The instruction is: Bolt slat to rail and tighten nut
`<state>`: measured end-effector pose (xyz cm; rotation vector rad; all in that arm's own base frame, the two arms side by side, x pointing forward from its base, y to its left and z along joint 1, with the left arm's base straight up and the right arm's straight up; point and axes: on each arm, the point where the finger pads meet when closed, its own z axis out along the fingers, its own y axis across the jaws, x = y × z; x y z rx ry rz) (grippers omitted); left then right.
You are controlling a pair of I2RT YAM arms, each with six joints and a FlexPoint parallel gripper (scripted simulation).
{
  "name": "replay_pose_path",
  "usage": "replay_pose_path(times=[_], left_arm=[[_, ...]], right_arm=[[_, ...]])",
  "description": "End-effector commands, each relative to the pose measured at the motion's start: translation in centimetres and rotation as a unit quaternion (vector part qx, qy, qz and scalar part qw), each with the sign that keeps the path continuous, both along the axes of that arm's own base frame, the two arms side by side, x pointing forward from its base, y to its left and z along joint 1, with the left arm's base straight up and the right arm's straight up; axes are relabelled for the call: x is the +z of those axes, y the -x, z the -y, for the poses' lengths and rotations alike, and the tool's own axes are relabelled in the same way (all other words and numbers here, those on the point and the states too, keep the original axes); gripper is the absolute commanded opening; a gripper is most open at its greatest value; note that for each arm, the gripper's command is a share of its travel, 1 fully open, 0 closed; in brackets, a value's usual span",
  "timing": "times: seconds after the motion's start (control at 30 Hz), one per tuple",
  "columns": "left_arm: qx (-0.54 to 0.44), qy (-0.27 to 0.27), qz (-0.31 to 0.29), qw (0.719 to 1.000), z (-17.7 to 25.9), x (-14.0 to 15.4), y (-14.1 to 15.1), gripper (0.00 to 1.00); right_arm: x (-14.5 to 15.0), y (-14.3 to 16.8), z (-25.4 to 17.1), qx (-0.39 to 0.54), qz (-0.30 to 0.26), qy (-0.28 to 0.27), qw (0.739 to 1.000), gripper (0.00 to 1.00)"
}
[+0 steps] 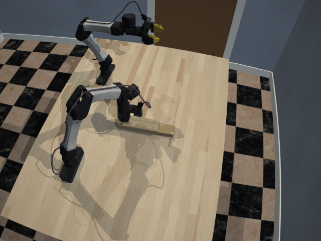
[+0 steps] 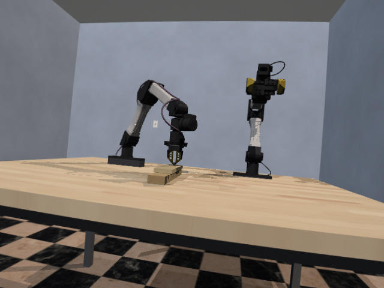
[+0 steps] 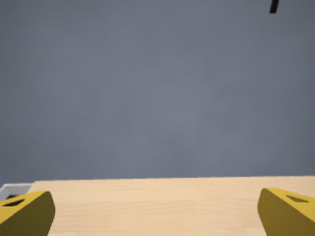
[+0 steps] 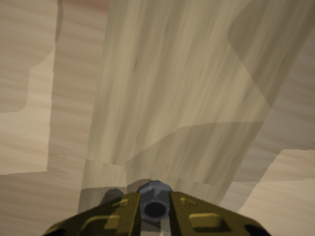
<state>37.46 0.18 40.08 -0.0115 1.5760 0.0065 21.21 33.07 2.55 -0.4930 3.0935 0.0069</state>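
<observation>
The pale slat (image 1: 140, 122) (image 2: 162, 169) (image 4: 187, 88) lies flat on top of the rail (image 1: 167, 130) (image 2: 156, 179), whose end sticks out past it. My right gripper (image 2: 174, 163) (image 4: 155, 201) points straight down at the far end of the slat in the exterior view. It is shut on the dark hex nut (image 4: 156, 189), just above the slat's surface. The bolt and the slat's hole are hidden under the nut and fingers, so how far the nut sits on the bolt cannot be seen. My left gripper (image 1: 160, 34) (image 2: 266, 86) (image 3: 156, 199) is wide open and empty, raised high away from the slat.
The wooden table top (image 1: 186, 165) (image 2: 235, 213) (image 3: 157, 197) carries both arm bases, well behind the rail as seen in the exterior view. The left arm stands apart from the rail. The right arm's cable loops beside its wrist.
</observation>
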Motion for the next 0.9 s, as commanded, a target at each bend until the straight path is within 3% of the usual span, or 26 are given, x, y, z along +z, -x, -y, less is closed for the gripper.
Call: replay_pose_path(times=[0.0,0.33,0.63,0.7,0.87], left_arm=[[-0.001,-0.001,0.01,1.0,0.07,0.75,0.18,1.0],[-0.001,-0.001,0.01,1.0,0.07,0.75,0.18,1.0],[-0.001,-0.001,0.01,1.0,0.07,0.75,0.18,1.0],[-0.001,-0.001,0.01,1.0,0.07,0.75,0.18,1.0],[-0.001,-0.001,0.01,1.0,0.07,0.75,0.18,1.0]], right_arm=[[-0.28,-0.03,-0.26,-0.114,-0.009,0.006,0.993,0.14],[-0.28,-0.04,-0.26,-0.27,-0.009,0.006,0.963,0.14],[-0.29,-0.03,-0.25,-0.437,-0.009,0.008,0.899,0.14],[-0.29,-0.03,-0.25,-0.437,-0.009,0.008,0.899,0.14],[-0.29,-0.03,-0.25,-0.524,-0.009,0.008,0.851,0.14]])
